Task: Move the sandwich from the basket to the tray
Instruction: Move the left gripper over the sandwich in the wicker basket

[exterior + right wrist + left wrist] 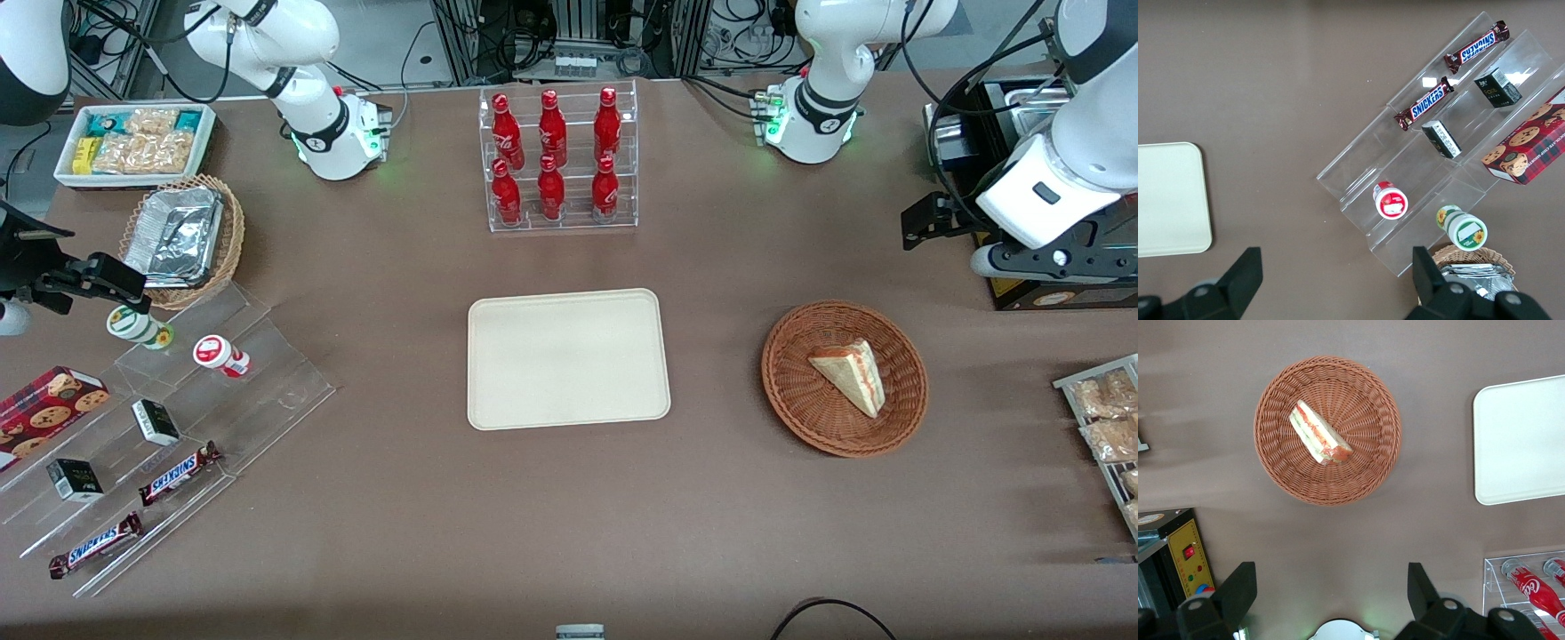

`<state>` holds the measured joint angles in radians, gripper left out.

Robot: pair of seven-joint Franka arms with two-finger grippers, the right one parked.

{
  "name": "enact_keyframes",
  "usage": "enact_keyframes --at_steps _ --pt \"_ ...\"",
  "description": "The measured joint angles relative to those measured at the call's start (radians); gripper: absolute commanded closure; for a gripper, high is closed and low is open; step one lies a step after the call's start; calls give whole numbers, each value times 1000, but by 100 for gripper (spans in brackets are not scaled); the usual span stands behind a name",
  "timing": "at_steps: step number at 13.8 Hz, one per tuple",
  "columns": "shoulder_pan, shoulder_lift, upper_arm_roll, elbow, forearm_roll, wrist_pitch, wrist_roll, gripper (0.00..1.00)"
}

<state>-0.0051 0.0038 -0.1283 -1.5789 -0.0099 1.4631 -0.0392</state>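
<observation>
The sandwich [853, 373], a pale bread wedge with red and green filling on its cut edge, lies in the round reddish-brown wicker basket [800, 404] toward the working arm's end of the table. The cream tray [569, 356] lies flat mid-table beside the basket and holds nothing. My left gripper [1022, 260] hangs high above the table, farther from the front camera than the basket. In the left wrist view the gripper [1331, 577] is open wide and empty, well apart from the sandwich [1318, 433], the basket [1281, 473] and the tray [1521, 440].
A clear rack of red bottles [556, 160] stands farther back than the tray. A black box with a yellow panel [1185, 553] sits under my arm. A rack of snack packets [1107, 418] lies beside the basket. Clear stepped shelves [267, 391], a tan foil-filled basket [182, 236] and a white bin [133, 142] are at the parked arm's end.
</observation>
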Motion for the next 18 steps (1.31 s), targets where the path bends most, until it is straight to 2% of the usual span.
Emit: enact_keyframes --at_steps 8,18 --pt "0 16 2 -31 0 37 2 0" --pt "25 34 6 -299 0 344 2 0"
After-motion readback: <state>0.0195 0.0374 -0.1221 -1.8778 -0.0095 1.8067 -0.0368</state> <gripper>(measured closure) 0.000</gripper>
